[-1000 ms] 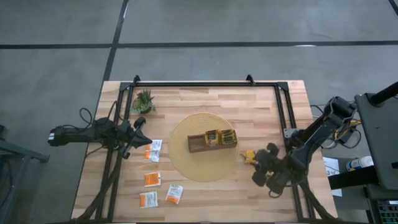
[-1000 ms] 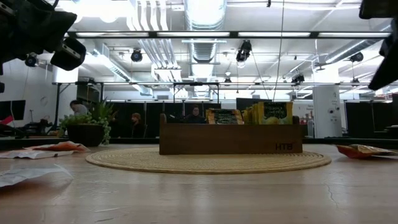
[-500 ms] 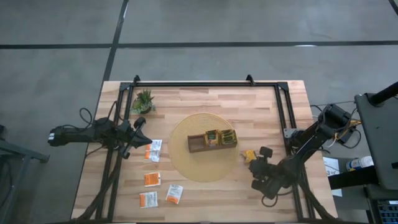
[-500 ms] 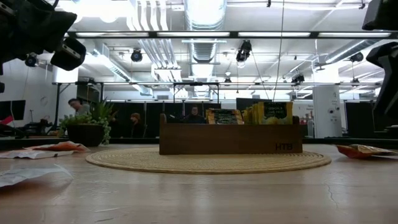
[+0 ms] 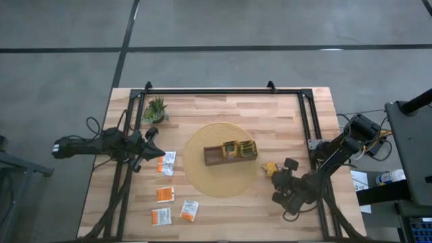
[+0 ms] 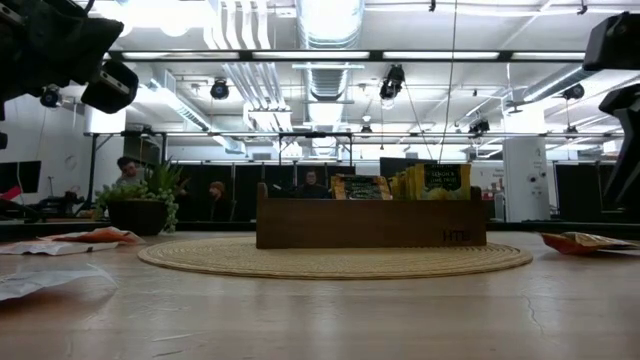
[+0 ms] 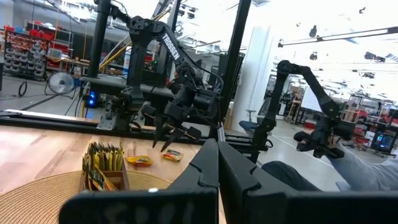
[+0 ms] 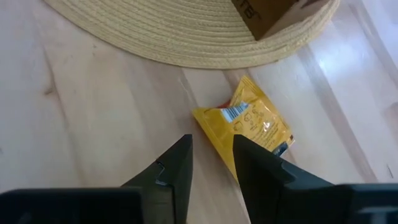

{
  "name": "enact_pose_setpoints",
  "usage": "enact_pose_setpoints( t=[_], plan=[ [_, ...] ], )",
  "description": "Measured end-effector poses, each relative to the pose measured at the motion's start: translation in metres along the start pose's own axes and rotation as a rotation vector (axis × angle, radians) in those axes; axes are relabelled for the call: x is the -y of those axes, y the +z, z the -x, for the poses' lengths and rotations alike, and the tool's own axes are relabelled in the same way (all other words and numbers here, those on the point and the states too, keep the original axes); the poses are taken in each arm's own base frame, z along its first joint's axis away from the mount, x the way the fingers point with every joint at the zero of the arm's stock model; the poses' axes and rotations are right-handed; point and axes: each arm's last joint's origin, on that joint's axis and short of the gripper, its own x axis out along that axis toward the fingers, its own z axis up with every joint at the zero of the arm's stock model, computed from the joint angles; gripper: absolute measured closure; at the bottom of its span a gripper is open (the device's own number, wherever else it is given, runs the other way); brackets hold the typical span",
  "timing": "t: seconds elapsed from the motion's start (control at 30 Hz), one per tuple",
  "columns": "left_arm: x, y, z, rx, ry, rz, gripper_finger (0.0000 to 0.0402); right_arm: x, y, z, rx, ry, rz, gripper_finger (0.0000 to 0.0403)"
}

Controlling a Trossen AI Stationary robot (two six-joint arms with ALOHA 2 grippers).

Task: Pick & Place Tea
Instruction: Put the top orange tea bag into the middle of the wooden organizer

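Note:
A yellow tea sachet [image 8: 252,124] lies flat on the wood just right of the round woven mat [image 5: 223,160]; it also shows in the high view [image 5: 270,168]. My right gripper [image 8: 211,155] hangs open just above it, one corner of the sachet showing between the fingers. The dark wooden tray [image 5: 231,152] on the mat holds upright yellow-green sachets [image 5: 240,149] in its right compartments. Several white-and-orange sachets [image 5: 165,194] lie on the table's left. My left gripper [image 7: 217,158] is shut and waits at the left edge [image 5: 152,137].
A small potted plant [image 5: 155,109] stands at the far left. A black frame [image 5: 307,115] runs around the table along its far and side edges. Bare wood lies near of the mat. People sit in the room beyond the table.
My right gripper has come down and moved a little toward the table's left, closer to the yellow sachet. The sachet, the tray and the left arm have kept still.

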Motion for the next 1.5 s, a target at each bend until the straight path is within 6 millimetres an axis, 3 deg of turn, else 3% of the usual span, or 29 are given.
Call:
enact_pose_setpoints(
  t=[0.37, 0.87, 1.5],
  plan=[
    [0.000, 0.000, 0.000, 0.000, 0.000, 0.000, 0.0402, 0.004, -0.005, -0.003, -0.036, -0.021, -0.125, 0.0268],
    [0.000, 0.000, 0.000, 0.000, 0.000, 0.000, 0.0402, 0.007, -0.006, -0.006, -0.031, -0.039, -0.208, 0.0173],
    [0.000, 0.000, 0.000, 0.000, 0.000, 0.000, 0.0402, 0.022, -0.029, -0.030, -0.030, -0.060, -0.293, 0.0182]
  ],
)
